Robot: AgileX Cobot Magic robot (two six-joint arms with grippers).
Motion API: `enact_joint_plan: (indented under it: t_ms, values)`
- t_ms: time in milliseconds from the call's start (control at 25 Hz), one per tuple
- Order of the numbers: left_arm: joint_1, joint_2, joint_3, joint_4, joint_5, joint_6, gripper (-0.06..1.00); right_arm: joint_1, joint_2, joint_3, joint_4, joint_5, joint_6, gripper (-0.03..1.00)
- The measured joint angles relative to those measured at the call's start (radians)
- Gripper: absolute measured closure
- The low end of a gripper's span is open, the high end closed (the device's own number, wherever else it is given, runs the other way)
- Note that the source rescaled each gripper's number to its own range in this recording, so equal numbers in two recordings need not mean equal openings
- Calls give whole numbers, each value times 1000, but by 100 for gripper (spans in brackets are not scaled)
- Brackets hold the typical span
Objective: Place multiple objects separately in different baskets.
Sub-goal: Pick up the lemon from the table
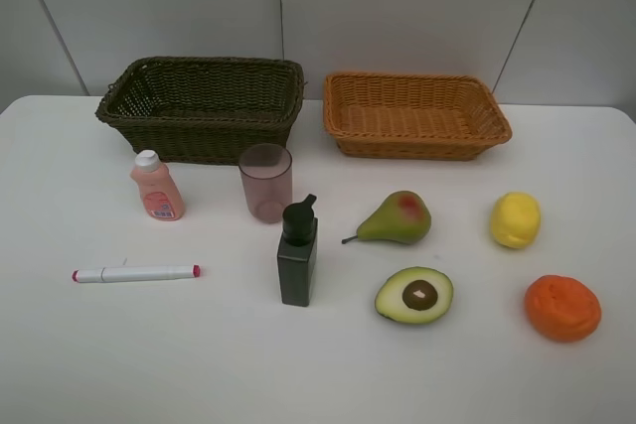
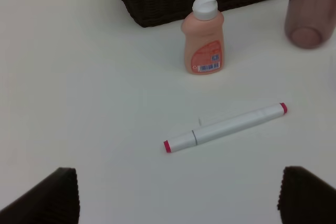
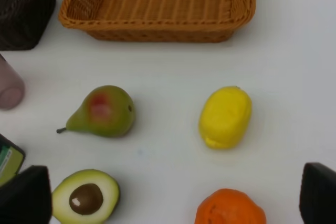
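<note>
The dark olive-brown basket [image 1: 204, 106] and the orange-tan basket [image 1: 415, 114] stand side by side at the back of the white table, both empty. In front of them are the peach bottle [image 1: 157, 187], pinkish cup [image 1: 265, 182], dark pump bottle [image 1: 298, 253] and marker [image 1: 136, 273] on the left, and the pear [image 1: 397, 218], avocado half [image 1: 414, 295], lemon [image 1: 515, 219] and orange [image 1: 562, 307] on the right. No gripper shows in the exterior view. My left gripper [image 2: 178, 198] is open above the table near the marker [image 2: 226, 127]. My right gripper [image 3: 176, 198] is open near the orange [image 3: 230, 209] and lemon [image 3: 225, 117].
A pale panelled wall [image 1: 397, 7] runs behind the baskets. The table's front part [image 1: 199, 374] is bare white surface.
</note>
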Motion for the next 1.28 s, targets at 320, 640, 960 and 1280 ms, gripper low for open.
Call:
enact_joint_plan:
  t_ms: [320, 640, 960, 1280]
  values:
    - [0, 0, 0, 0, 0, 0, -6, 0, 377, -66, 10, -96, 0, -3]
    - [0, 0, 0, 0, 0, 0, -6, 0, 710, -131, 25, -186, 0, -3]
    - [0, 0, 0, 0, 0, 0, -6, 0, 929, -146, 16, -304, 1, -3]
    - [0, 0, 0, 0, 0, 0, -6, -2, 1127, -147, 4, -432, 7, -3]
